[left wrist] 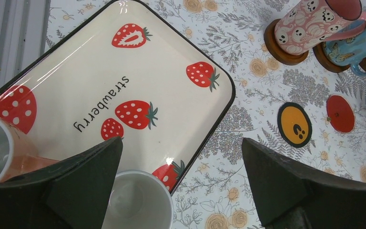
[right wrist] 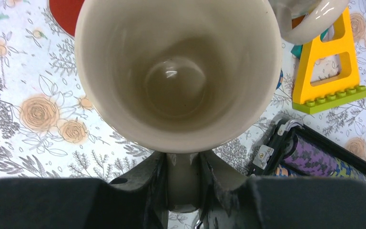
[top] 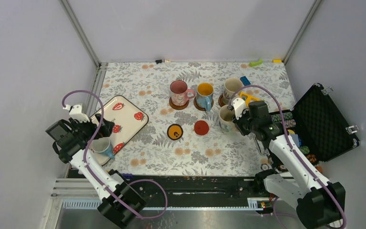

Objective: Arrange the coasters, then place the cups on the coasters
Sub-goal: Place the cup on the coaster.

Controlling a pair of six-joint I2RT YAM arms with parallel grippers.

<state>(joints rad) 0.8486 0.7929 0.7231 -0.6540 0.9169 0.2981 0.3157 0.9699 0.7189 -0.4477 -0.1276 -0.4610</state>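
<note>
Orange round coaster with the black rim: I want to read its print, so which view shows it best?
The left wrist view: the orange round black-rimmed coaster lies close and unobstructed, its black marks clear. The top external view shows the coaster small and bare. The right wrist view misses it.

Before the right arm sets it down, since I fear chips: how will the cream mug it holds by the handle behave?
The cream mug looks glazed ceramic: probably rigid, heavyish, chippable if dropped. Pinched by its handle between the fingers, it may swivel or slip. It looks empty, so no spills.
</note>
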